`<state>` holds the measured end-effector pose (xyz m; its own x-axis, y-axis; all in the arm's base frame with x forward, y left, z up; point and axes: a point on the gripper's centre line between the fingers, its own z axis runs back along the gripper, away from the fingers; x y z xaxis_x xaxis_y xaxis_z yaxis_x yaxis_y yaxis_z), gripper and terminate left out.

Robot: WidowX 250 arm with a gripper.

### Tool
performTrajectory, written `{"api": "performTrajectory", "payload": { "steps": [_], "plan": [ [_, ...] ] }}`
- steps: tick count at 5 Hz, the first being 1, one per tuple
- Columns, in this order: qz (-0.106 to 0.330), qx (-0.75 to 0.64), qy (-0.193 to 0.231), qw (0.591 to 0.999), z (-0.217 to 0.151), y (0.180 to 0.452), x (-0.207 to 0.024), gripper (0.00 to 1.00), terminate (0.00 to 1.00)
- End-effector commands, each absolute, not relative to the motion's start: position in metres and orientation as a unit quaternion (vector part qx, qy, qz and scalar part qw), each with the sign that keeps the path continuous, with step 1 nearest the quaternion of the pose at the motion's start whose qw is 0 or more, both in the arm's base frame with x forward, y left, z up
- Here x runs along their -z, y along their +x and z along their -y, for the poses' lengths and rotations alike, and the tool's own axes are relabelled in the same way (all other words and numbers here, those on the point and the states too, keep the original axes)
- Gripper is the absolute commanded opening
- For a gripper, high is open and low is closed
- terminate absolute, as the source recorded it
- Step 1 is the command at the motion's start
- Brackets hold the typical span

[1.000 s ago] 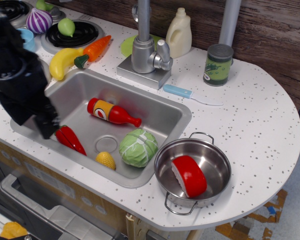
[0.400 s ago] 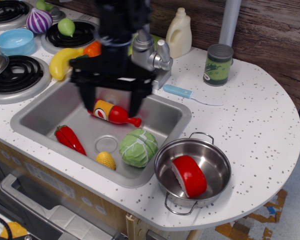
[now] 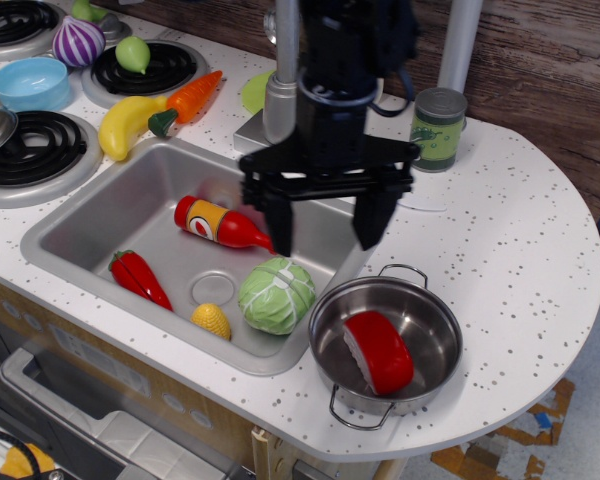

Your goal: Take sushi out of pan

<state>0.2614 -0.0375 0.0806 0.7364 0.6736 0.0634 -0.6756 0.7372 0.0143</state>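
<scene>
swept right across the sink, the gripper [image 3: 326, 232], jaws apart, nears the pan [image 3: 430, 310]; glossy sushi [image 3: 379, 351] may slip.

no readable text. red bottle [image 3: 225, 225] in the sink, left of the gripper [image 3: 323, 230], has a yellow label, marks too small to read. green can [image 3: 437, 129] behind-right has a label, also illegible.

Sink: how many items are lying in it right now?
4. Red bottle at the back, chili front left, corn at the front, cabbage front right. The gripper may hide something behind it.
</scene>
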Motion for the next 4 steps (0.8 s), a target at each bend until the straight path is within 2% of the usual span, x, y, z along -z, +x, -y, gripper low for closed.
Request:
{"api": "performTrajectory", "payload": {
  "steps": [1,2,4],
  "plan": [
    [0.056,-0.389,-0.002,0.92,0.063,0.261,-0.066,1.0,0.0],
    [0.066,-0.401,-0.002,0.914,0.077,0.261,-0.047,1.0,0.0],
    [0.072,-0.4,-0.002,0.914,0.078,0.26,-0.031,1.0,0.0]
  ]
}}
